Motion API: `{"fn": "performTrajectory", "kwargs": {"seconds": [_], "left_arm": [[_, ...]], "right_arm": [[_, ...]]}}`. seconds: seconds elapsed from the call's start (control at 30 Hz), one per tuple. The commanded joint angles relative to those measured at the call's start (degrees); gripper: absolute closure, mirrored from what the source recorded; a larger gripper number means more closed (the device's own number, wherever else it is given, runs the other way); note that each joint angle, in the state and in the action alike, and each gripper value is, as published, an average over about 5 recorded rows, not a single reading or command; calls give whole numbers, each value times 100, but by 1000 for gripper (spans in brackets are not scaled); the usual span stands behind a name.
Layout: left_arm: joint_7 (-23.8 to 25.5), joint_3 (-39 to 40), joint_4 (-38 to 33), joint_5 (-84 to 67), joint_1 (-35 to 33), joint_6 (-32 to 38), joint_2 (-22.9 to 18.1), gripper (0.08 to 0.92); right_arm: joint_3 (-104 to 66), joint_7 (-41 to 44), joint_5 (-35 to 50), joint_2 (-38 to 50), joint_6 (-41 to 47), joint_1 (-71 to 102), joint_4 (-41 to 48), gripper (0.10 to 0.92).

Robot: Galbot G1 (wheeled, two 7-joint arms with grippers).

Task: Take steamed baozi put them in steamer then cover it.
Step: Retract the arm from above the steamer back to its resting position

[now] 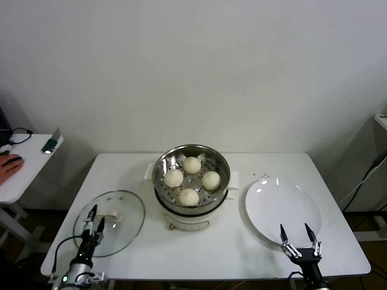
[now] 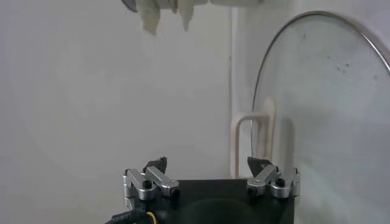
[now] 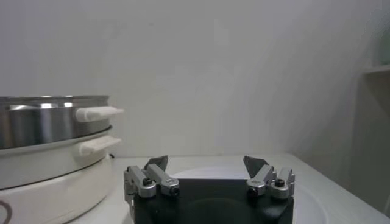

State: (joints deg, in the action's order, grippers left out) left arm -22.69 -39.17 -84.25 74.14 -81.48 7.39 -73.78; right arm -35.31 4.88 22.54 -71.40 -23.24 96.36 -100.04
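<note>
Four cream-white baozi [image 1: 192, 164] lie in the shiny steamer [image 1: 162, 163] on its cream pot base [image 1: 187, 219] at the table's middle. The steamer also shows in the right wrist view [image 3: 49, 122]. The glass cover [image 1: 124, 232] lies flat on the table to the left, with its cream handle [image 1: 112, 215] at the centre. My left gripper [image 1: 97, 215] is open over the cover, just left of the handle. In the left wrist view the handle [image 2: 253, 143] stands ahead of my gripper [image 2: 207, 163]. My right gripper [image 1: 294, 228] is open and empty at the front edge of the white plate [image 1: 278, 202].
The white plate is bare and lies right of the steamer. A side table [image 1: 24, 175] at far left carries a person's hand [image 1: 9, 163] and a small device [image 1: 51, 143]. The table's front edge runs nearer to me than both grippers.
</note>
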Motion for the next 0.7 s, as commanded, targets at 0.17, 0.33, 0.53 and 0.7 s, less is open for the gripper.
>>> {"fn": "performTrajectory", "kwargs": {"seconds": [0.17, 0.33, 0.53, 0.7], "left_arm": [[29, 167, 413, 138, 443, -114, 15, 177], [11, 144, 459, 168, 442, -304, 1, 177], [0, 114, 475, 210, 417, -335, -26, 269], [-55, 127, 464, 215, 416, -305, -73, 416]], "right_arm": [[-43, 26, -15, -45, 0, 88, -163, 203], [-53, 46, -21, -72, -17, 141, -207, 203], [-31, 73, -70, -98, -30, 147, -209, 203], [2, 99, -148, -138, -29, 147, -216, 203]]}}
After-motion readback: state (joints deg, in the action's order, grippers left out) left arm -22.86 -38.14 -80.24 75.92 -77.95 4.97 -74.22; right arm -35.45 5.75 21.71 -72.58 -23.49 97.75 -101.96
